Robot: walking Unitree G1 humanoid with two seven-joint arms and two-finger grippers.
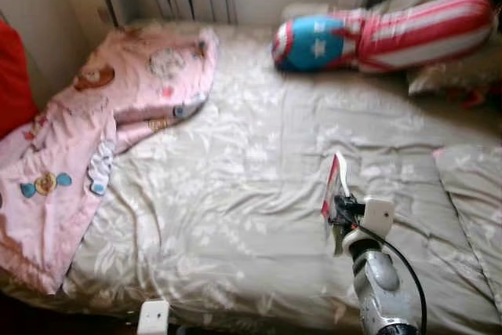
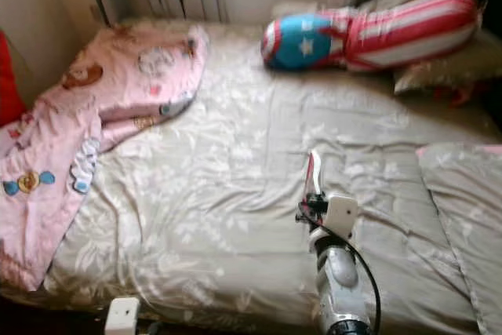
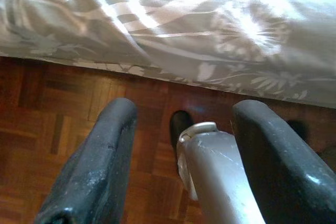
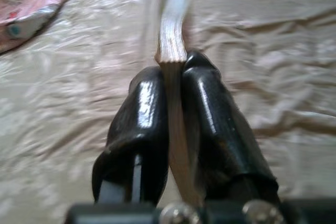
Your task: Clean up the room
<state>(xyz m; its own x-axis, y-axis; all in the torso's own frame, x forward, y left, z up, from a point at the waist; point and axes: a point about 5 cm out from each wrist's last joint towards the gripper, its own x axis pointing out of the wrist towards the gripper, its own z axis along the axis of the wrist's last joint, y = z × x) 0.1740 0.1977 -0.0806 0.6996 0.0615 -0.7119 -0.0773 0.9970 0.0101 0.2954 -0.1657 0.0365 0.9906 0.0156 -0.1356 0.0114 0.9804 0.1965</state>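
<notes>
While held above the bed (image 1: pixel 235 217), right gripper (image 4: pixel 176 85) pinching thin book (image 1: pixel 335 186), no legible writing.

No legible txt; book (image 1: pixel 336 186) cover too blurred.

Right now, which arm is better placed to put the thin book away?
The right. The right claw is shut on the thin book, held above the bed. The left claw hangs open near the wooden floor beside the bed.
</notes>
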